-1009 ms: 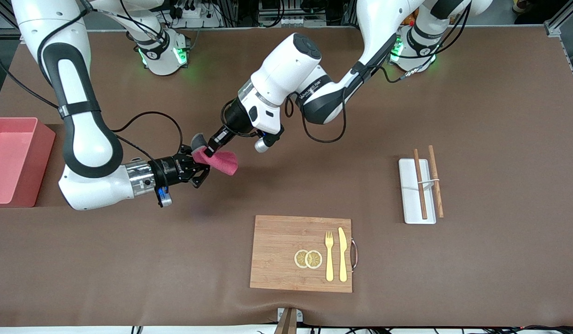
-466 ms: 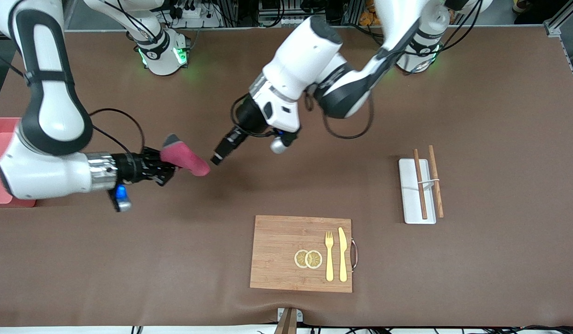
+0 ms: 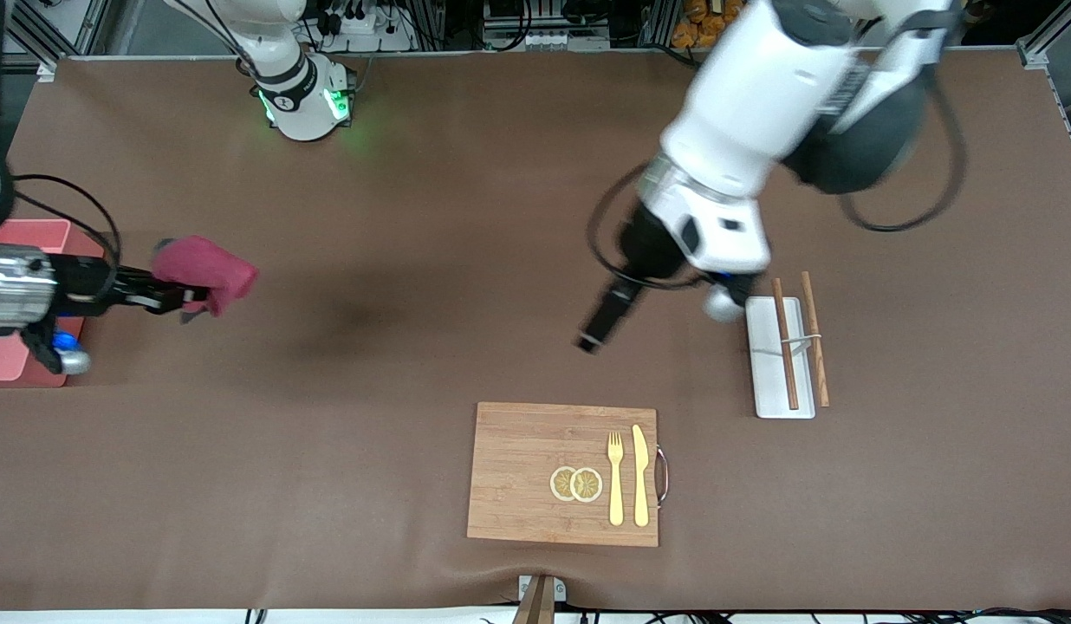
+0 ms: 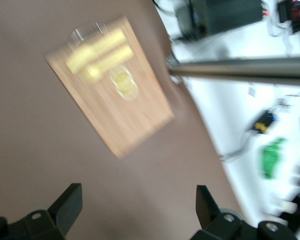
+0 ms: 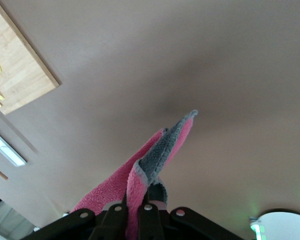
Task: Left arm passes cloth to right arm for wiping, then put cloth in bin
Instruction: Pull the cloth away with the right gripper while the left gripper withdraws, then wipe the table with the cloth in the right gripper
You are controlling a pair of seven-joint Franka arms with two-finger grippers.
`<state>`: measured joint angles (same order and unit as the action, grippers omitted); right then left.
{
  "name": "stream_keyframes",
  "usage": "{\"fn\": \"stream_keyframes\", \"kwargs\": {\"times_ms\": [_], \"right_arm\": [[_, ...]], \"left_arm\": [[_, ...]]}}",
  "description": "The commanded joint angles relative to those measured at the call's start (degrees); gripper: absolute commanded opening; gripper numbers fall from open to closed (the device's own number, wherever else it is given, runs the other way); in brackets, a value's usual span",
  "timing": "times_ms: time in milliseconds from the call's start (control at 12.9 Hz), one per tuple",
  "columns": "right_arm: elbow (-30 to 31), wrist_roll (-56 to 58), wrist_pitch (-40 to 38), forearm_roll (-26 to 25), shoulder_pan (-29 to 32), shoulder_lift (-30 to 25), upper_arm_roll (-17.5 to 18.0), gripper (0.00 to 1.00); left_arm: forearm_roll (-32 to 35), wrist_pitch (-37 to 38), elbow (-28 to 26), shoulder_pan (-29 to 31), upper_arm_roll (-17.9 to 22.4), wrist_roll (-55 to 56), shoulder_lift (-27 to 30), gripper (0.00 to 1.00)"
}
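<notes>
Spanning most of the frame, brown tabletop (image 3: 371,416); pink bin (image 3: 7,360) at right arm's end. Right gripper (image 3: 184,295) beside bin, fingers clamped on cloth (image 3: 208,269), airborne. Left gripper (image 3: 598,329) over bare tabletop, fingers (image 4: 67,205) spread, empty.

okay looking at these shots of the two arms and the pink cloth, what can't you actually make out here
- Bin: front view; the frame edge and the right arm's wrist cover most of it, so its inside is unseen.
- Right gripper: front and right wrist views; the cloth drapes over its fingertips.
- Cutting board: left wrist view; motion blur smears the fork, knife and slices on it.
- Left gripper: front view; blurred.
</notes>
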<state>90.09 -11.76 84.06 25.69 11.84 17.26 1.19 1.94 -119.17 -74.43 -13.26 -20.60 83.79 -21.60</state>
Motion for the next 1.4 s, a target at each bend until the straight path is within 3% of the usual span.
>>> {"fn": "stream_keyframes", "kwargs": {"times_ms": [0,388,543,776,1009,1164,1319], "right_arm": [[3.32,1.3,5.12,-5.97,-2.68,-0.73,1.36,0.0],[19.65,-0.27,34.27,-11.98,-11.91,-0.3,1.27,0.0],[22.84,-0.28,43.52,-12.68,-13.5,2.5,1.09,0.0],[23.38,-0.28,49.52,-16.71,-12.72,6.99,1.01,0.0],[23.38,1.65,51.89,-21.89,-8.17,10.07,0.92,0.0],[23.38,9.09,52.26,-24.19,-4.03,10.87,1.0,0.0],[23.29,17.34,52.26,-24.37,-0.17,10.96,1.0,0.0]], "left_arm": [[-2.01,10.23,-2.38,7.43,-0.84,-14.65,3.58,1.0],[-3.26,28.35,-2.65,23.86,-0.58,-46.12,8.5,1.0],[-3.26,29.78,-5.09,28.71,-0.67,-55.79,11.21,1.0],[-3.17,29.61,-9.31,32.94,-0.67,-64.61,15.26,1.0],[-1.43,29.61,-9.07,33.04,-0.14,-69.36,16.68,1.0],[-1.06,29.08,-10.02,31.55,1.26,-70.43,17.9,1.0],[-0.98,30.04,-10.82,24.2,9.13,-70.95,19.48,1.0]]}}
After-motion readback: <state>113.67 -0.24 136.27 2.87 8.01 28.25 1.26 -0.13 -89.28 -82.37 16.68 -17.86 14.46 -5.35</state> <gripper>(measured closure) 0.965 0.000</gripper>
